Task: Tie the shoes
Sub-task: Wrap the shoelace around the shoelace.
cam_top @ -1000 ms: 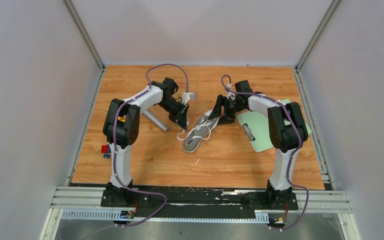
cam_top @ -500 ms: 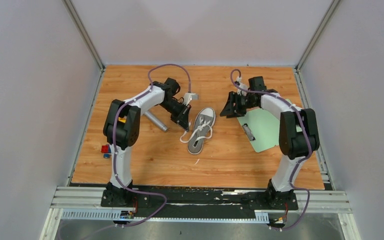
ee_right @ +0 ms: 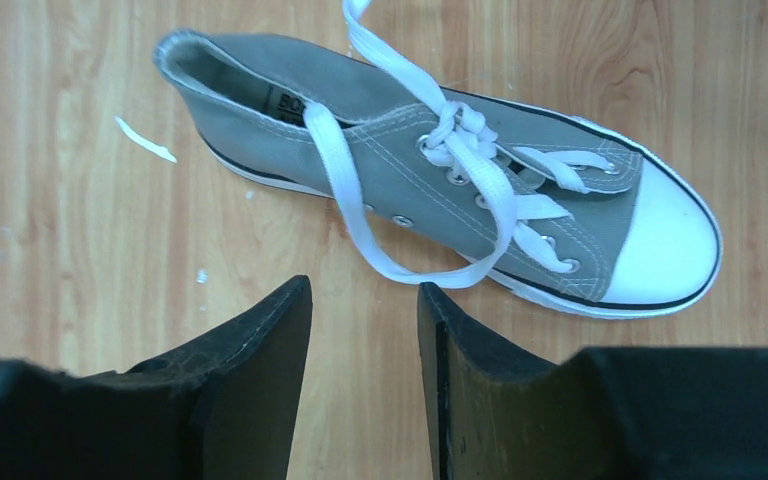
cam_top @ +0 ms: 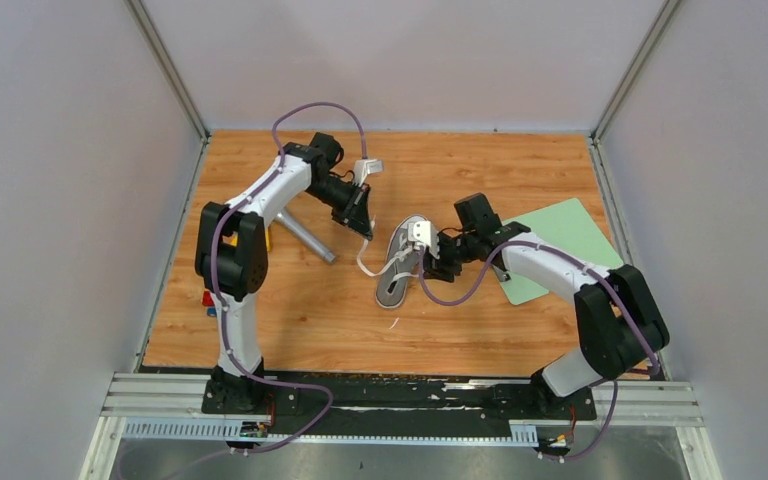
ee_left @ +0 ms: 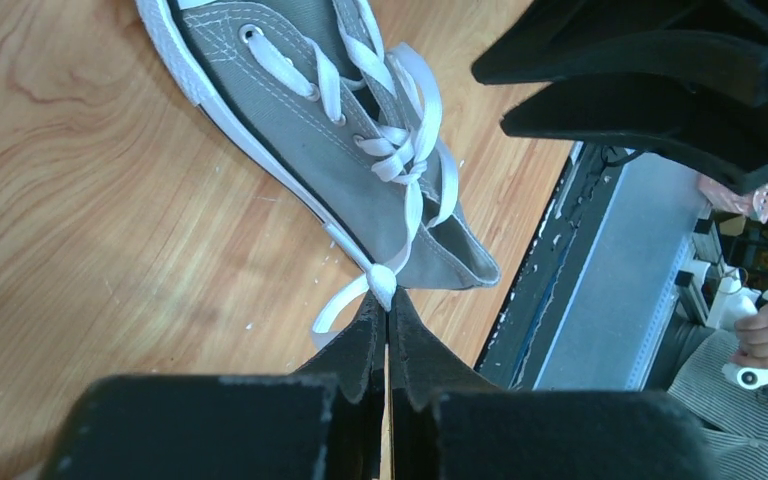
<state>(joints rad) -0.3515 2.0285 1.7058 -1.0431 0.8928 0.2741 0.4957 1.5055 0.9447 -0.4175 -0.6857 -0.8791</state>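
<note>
One small grey shoe (cam_top: 397, 270) sits on its sole near the middle of the wooden surface (cam_top: 480, 330), heel toward the arm bases and white toe cap pointing away. Expect it to be light: the canvas is soft and nothing pins the rubber sole down, so a firm tug on a lace will probably drag or twist the whole shoe instead of tightening anything. The white laces (ee_right: 460, 150) are flat and limp and likely slippery. They are crossed in a loose tangle at the top eyelets, and one long loop (ee_right: 400, 272) spills over the side onto the wood. Take hold of the laces and not the shoe body, either close to a free end or at the middle of that loop where it lies flat. Your left gripper (ee_left: 387, 305) is clenched, pinching a lace end at the very tips of its fingers raised off the shoe's left side. The grip is shallow, so pull gently or the lace may slip out. Your right gripper (ee_right: 365, 335) is parted to a moderate gap and holds nothing. It hovers beside the shoe with the draped loop just beyond its fingertips. Its tips do not touch the wood.
</note>
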